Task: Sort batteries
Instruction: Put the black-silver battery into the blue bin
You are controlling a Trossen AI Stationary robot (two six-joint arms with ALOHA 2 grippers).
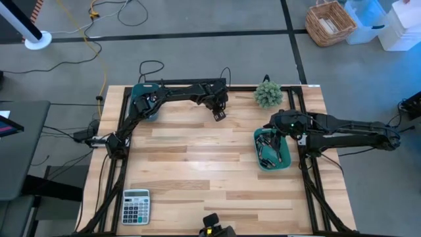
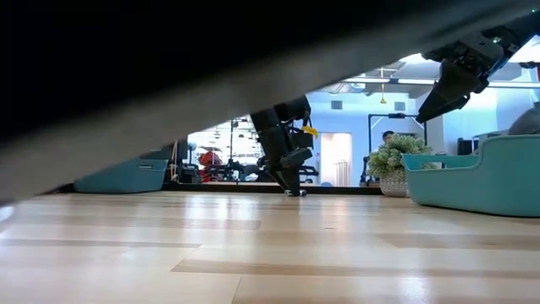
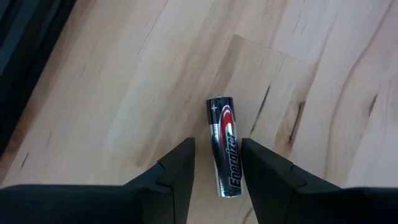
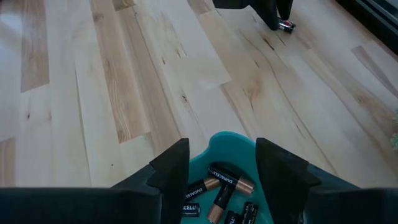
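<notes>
Near the bench's point(image 1: 197, 158) far edge, your left gripper point(image 3: 217, 163) straddles an Energizer battery point(image 3: 224, 146), fingers part-open, not gripping. Your right gripper point(image 4: 217, 163) hangs open above the teal bin point(image 1: 287, 163) of batteries point(image 4: 217, 186).

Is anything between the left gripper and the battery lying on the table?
Nothing visible. The battery lies flat on bare wood, directly between the left gripper's open fingers, with only a small gap on each side. The right gripper hovers apart, over the teal bin.
</notes>
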